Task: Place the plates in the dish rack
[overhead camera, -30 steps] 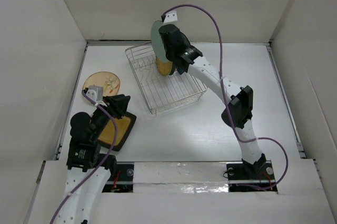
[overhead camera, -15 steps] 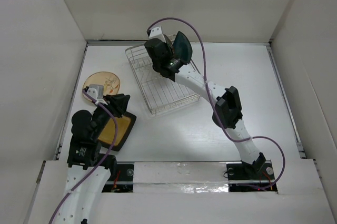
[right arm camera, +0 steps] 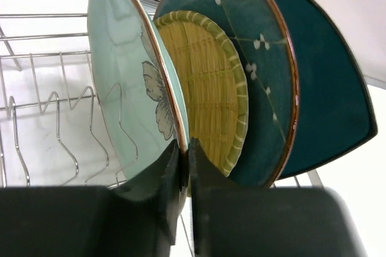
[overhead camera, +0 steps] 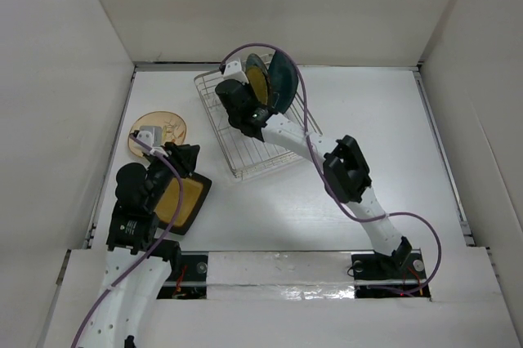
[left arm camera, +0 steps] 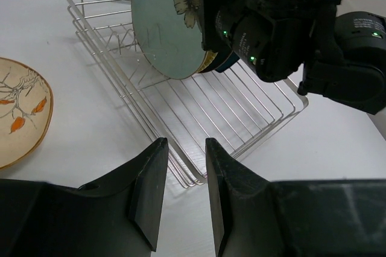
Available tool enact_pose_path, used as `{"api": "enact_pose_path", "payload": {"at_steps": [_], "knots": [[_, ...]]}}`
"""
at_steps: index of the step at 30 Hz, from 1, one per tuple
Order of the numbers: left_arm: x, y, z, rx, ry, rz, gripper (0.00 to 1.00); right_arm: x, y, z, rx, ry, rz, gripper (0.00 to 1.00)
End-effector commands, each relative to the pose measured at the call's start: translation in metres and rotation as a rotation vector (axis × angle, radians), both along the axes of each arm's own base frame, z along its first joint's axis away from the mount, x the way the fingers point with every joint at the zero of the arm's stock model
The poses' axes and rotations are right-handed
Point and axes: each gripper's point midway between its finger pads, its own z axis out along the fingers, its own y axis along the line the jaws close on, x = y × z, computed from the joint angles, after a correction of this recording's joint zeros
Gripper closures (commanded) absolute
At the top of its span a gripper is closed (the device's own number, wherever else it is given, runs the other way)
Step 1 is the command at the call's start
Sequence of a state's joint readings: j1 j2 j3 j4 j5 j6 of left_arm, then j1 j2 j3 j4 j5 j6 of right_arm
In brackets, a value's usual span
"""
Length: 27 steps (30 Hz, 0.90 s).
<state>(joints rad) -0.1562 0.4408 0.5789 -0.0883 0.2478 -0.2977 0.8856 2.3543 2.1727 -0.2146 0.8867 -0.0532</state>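
**Desk:** Where were the plates?

**Photographer:** Four stood on edge at the far end of the dish rack (left arm camera: pixel 235 103), in the middle of the worktop (overhead camera: pixel 368 103): the pale green plate (right arm camera: pixel 120 76), the yellow woven-look plate (right arm camera: pixel 205 88), the round teal plate (right arm camera: pixel 259 58) and the dark teal squarish plate (right arm camera: pixel 325 76). The tan plate (left arm camera: pixel 21 112) lay flat to the left of the rack. The mustard square plate (overhead camera: pixel 181 205) lay flat at the near left.

**Desk:** And the fingers?

**Photographer:** The right fingers (right arm camera: pixel 172 184) pinched the pale green plate's lower rim. The left fingers (left arm camera: pixel 148 190) stood slightly parted and empty above the mustard plate's far edge.

**Desk:** How would the plates handle?

**Photographer:** They looked like glazed ceramic, so probably rigid, slick, fairly heavy and easy to chip. The rim seemed the only place to take hold, with a firm pinch. The yellow plate's ribbed face might slip less. The rack's thin wire dividers looked stiff but narrow, so a plate could tip if let go off-centre.
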Motion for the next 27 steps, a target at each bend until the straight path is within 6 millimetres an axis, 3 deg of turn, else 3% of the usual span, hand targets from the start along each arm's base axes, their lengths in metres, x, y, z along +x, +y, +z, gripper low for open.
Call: {"api": "enact_pose_path", "payload": {"at_steps": [1,3,5,6,7,8,9,11,13,14,15,16,18,19,22,23,25,27], "knots": [[0.006,0.003,0.018,-0.037,-0.029,0.035,0.72,-0.013,0.012,0.062,0.171,-0.100,0.039,0.79],[0.009,0.003,0.019,-0.047,-0.017,0.042,0.71,-0.013,0.003,0.061,0.180,-0.101,0.036,0.71],[0.014,0.005,0.018,-0.060,0.003,0.062,0.70,-0.017,-0.008,0.069,0.211,-0.102,0.059,0.53],[0.015,0.005,0.021,-0.077,0.002,0.072,0.65,-0.018,-0.010,0.085,0.272,-0.110,0.089,0.36],[0.017,0.006,0.020,-0.076,0.008,0.077,0.61,-0.019,-0.011,0.074,0.255,-0.093,0.088,0.26],[0.021,0.005,0.020,-0.092,0.015,0.082,0.56,-0.026,-0.008,0.093,0.299,-0.108,0.144,0.20],[0.023,0.006,0.018,-0.095,0.022,0.088,0.54,-0.031,-0.009,0.084,0.288,-0.085,0.167,0.16],[0.033,0.015,0.011,-0.094,0.060,0.128,0.52,-0.041,-0.002,0.101,0.343,-0.097,0.248,0.13],[0.035,0.019,0.022,-0.097,0.046,0.146,0.52,-0.061,-0.003,0.121,0.398,-0.102,0.307,0.11],[0.034,0.020,0.028,-0.103,0.028,0.150,0.52,-0.075,0.008,0.128,0.431,-0.090,0.374,0.11],[0.033,0.020,0.038,-0.113,0.007,0.152,0.52,-0.094,0.009,0.150,0.478,-0.106,0.423,0.11],[0.031,0.022,0.043,-0.117,-0.003,0.161,0.53,-0.107,0.014,0.139,0.505,-0.071,0.451,0.10],[0.025,0.026,0.049,-0.120,-0.008,0.182,0.55,-0.134,0.027,0.143,0.574,-0.059,0.542,0.16],[0.023,0.033,0.048,-0.122,-0.005,0.221,0.55,-0.157,0.034,0.130,0.607,-0.020,0.580,0.38],[0.014,0.043,0.030,-0.121,0.041,0.278,0.59,-0.200,0.060,0.115,0.724,0.056,0.699,1.00],[0.011,0.044,0.024,-0.122,0.060,0.285,0.61,-0.215,0.070,0.102,0.743,0.087,0.758,1.00],[0.009,0.046,0.022,-0.123,0.072,0.297,0.65,-0.241,0.096,0.096,0.774,0.142,0.842,1.00],[0.008,0.052,0.037,-0.134,0.036,0.331,0.67,-0.256,0.126,0.079,0.737,0.215,0.903,1.00]]}}
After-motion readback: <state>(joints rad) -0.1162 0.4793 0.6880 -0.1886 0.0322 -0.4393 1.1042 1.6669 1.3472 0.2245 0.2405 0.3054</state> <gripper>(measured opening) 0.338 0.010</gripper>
